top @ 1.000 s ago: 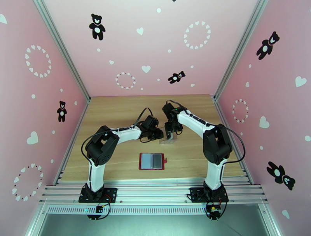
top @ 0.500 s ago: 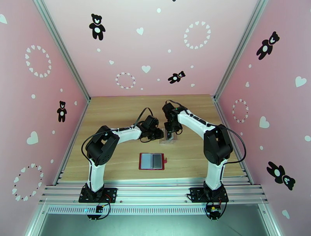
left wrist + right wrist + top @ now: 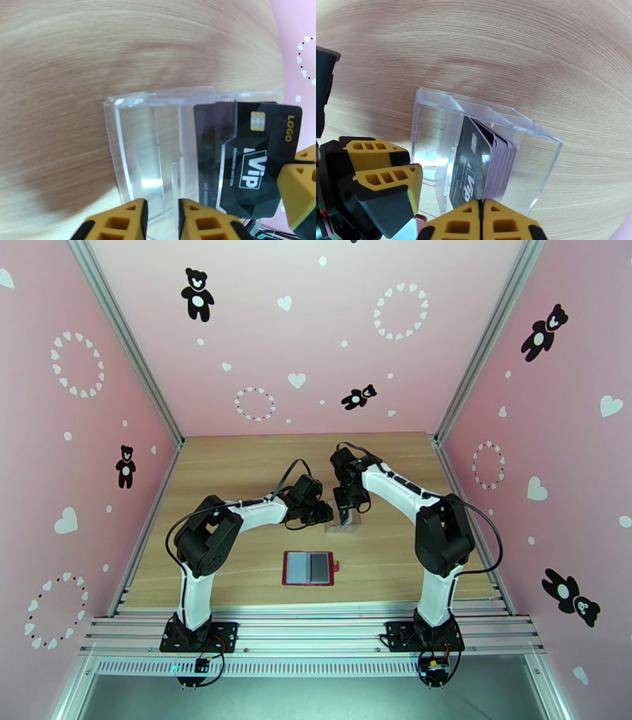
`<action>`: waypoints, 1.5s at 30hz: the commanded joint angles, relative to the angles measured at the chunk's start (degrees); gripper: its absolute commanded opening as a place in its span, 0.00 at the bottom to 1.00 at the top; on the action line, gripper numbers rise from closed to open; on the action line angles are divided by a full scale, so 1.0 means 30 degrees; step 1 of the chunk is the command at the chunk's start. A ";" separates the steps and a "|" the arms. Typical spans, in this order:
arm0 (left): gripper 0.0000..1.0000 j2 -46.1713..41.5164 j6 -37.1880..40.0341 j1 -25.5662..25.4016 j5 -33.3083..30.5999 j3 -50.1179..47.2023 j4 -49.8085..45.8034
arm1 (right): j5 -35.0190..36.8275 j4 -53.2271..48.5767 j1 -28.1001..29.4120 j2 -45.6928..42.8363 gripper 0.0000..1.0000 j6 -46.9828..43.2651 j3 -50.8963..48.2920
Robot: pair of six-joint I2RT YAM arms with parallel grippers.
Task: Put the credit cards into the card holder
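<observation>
The credit cards (image 3: 495, 165) stand on edge as a stack in a clear plastic tray (image 3: 537, 165); the front one is a black VIP card (image 3: 252, 158). My right gripper (image 3: 482, 221) reaches down over the stack, its jaws shut above the cards. My left gripper (image 3: 162, 219) is at the tray, its yellow fingers apart and holding nothing. The card holder (image 3: 308, 568) is a dark-red wallet lying open and flat, grey sleeves up, nearer the arm bases. In the top view both grippers (image 3: 320, 515) (image 3: 345, 516) meet at the tray (image 3: 340, 528).
The wooden tabletop (image 3: 237, 469) is bounded by pink walls on three sides and an aluminium rail (image 3: 316, 619) at the near edge. The wallet's snap tab (image 3: 336, 564) points right.
My right gripper's jaws still hold no card. Both arms, the tray and the wallet stay where they were.
</observation>
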 commanded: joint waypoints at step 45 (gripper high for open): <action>0.32 -1.4649 -0.0402 0.0107 -0.0475 -1.2293 -0.1027 | -1.1167 0.6579 0.1737 -1.1945 0.00 0.6907 -1.1161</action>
